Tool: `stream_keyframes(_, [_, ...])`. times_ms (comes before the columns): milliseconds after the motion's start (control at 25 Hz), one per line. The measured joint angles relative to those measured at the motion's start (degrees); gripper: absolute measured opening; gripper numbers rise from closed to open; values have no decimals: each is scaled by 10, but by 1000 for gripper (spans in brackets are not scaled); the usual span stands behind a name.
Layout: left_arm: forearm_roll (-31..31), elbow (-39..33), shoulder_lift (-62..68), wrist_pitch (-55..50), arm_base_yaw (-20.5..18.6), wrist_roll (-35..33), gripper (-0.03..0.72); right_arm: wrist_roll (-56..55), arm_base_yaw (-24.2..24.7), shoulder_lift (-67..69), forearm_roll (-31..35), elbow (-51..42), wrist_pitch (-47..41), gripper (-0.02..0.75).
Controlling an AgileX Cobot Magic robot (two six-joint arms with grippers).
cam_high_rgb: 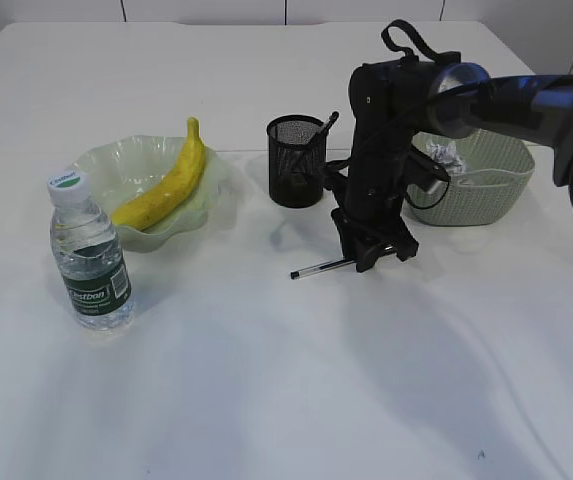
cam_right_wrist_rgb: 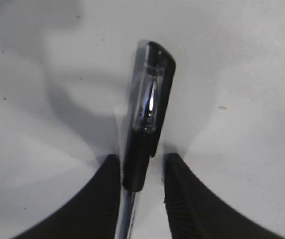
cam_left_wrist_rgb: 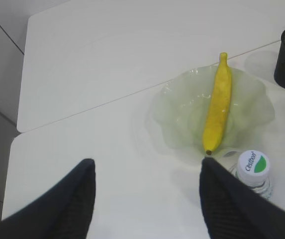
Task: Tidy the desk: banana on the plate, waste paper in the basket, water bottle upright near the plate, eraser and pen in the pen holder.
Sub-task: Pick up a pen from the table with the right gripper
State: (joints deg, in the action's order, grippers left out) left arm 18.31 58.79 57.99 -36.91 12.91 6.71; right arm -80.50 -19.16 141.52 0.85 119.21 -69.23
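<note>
Already the left side of the desk looks settled. Farthest left, the water bottle stands upright just beside the plate, as the task wants; it is clear ribbed plastic with a dark label and a white cap. The plate is pale green and translucent with a wavy, scalloped rim, and the banana lies across it, smooth yellow skin, stem pointing away. Above this corner the left gripper hangs with its dark fingers spread wide around nothing, apparently idle.

Next comes the pen holder, a black wire-mesh cylinder standing upright, with a dark stick-like item leaning out of it. I cannot tell whether the eraser is inside.

Just right of it, the right gripper is down at the desk surface over the pen, which lies flat. In the right wrist view the black fingers stand narrow on either side of the lower part of its black cap, just above the clear barrel; whether they already press it cannot be told for certain. The low reach suits picking up so thin a thing.

Farthest right, the basket, grey-green woven plastic, holds crumpled white waste paper.
</note>
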Motion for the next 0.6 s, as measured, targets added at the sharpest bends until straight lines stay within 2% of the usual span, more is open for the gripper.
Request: stream_keyframes(600, [-1, 0, 0, -2, 0, 0, 465, 6, 0, 0, -1, 0, 0, 231])
